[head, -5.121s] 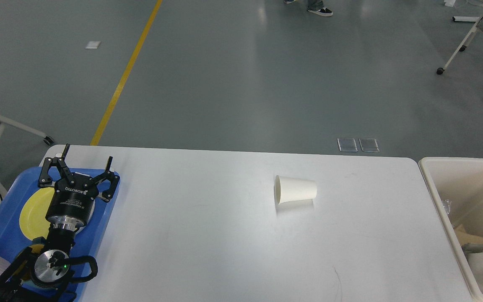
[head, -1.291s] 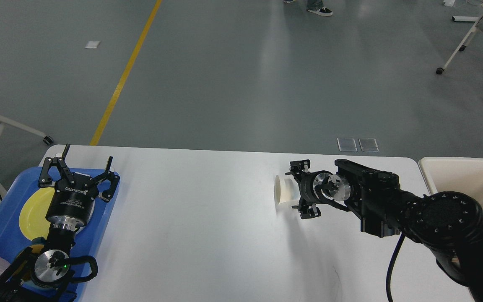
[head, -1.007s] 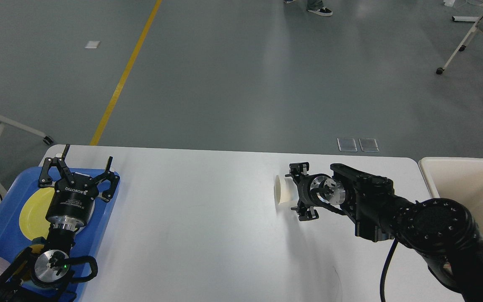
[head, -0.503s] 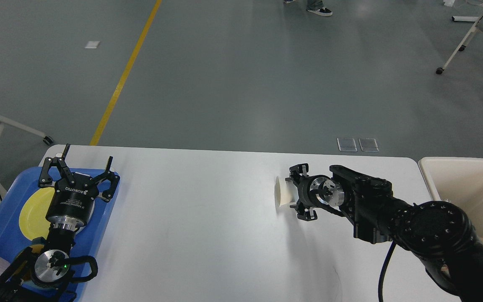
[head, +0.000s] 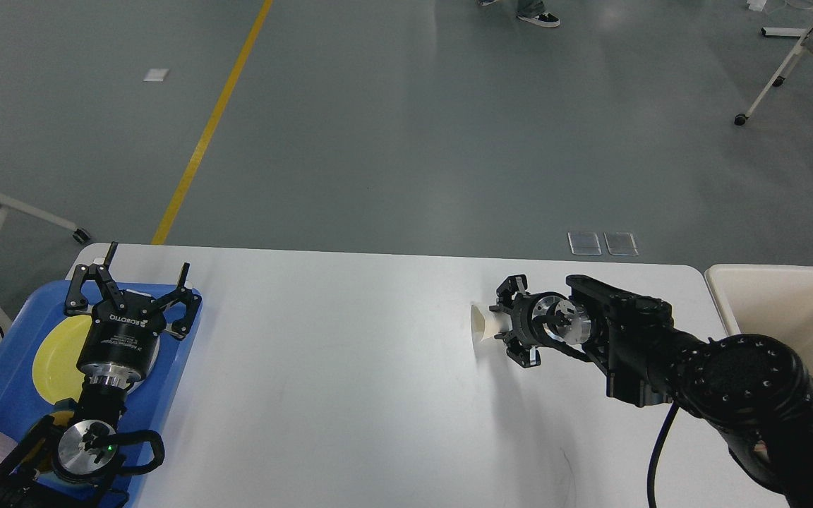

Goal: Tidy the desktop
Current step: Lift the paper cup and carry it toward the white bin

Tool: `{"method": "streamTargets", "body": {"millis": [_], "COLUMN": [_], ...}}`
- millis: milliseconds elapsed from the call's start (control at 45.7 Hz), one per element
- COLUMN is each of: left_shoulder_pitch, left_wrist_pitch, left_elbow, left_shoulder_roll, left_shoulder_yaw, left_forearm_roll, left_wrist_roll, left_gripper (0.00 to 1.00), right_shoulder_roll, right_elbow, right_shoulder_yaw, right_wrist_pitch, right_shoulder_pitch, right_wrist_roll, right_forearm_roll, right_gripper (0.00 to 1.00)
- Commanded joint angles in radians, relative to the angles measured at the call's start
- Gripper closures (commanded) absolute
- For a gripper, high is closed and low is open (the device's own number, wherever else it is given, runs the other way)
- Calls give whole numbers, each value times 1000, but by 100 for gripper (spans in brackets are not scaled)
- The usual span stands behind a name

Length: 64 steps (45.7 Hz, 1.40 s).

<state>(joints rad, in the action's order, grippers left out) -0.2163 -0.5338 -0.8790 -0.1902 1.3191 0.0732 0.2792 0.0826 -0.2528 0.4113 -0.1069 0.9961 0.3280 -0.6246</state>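
Head view: large white rectangular desktop (head: 350, 395) with rounded corners fills the lower frame, grey floor beyond it. Small white paper cup (head: 483, 325) lies on its side right of the desktop's centre, open mouth facing left. Right gripper (head: 516, 321), at the end of the black arm coming in from the lower right, is closed around the cup's narrow end, one finger above it and one below; cup looks pinched in, only the flared mouth showing. Left gripper (head: 131, 282) sits over the flat blue plastic tray (head: 181, 353) on the desktop's left end, fingers spread wide, holding nothing. Round yellow plate (head: 53, 356) lies in that tray under the left arm. Beige plastic bin (head: 731, 296) stands just off the desktop's right edge.
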Motion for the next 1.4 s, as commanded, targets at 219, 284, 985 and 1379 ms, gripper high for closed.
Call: {"method": "streamTargets", "body": {"millis": [219, 284, 985, 1379], "left_shoulder_pitch": [0, 0, 0, 0], "left_wrist_pitch": [0, 0, 0, 0], "left_elbow": [0, 0, 0, 0], "left_shoulder_roll": [0, 0, 0, 0], "left_shoulder_yaw": [0, 0, 0, -1], "left_forearm_roll": [0, 0, 0, 0], "left_wrist_roll": [0, -2, -2, 0], "left_gripper": [4, 4, 4, 4], "right_shoulder_roll": [-155, -204, -408, -438], "right_elbow": [-233, -316, -1134, -1433], "right_shoulder_yaw": [-8, -5, 845, 994], "right_wrist_pitch": [-8, 0, -548, -580], "right_shoulder_pitch": [105, 147, 1191, 1486], "right_wrist_roll": [2, 6, -106, -216], "right_forearm_roll": [51, 66, 397, 468], "right_gripper": [100, 100, 100, 100]}}
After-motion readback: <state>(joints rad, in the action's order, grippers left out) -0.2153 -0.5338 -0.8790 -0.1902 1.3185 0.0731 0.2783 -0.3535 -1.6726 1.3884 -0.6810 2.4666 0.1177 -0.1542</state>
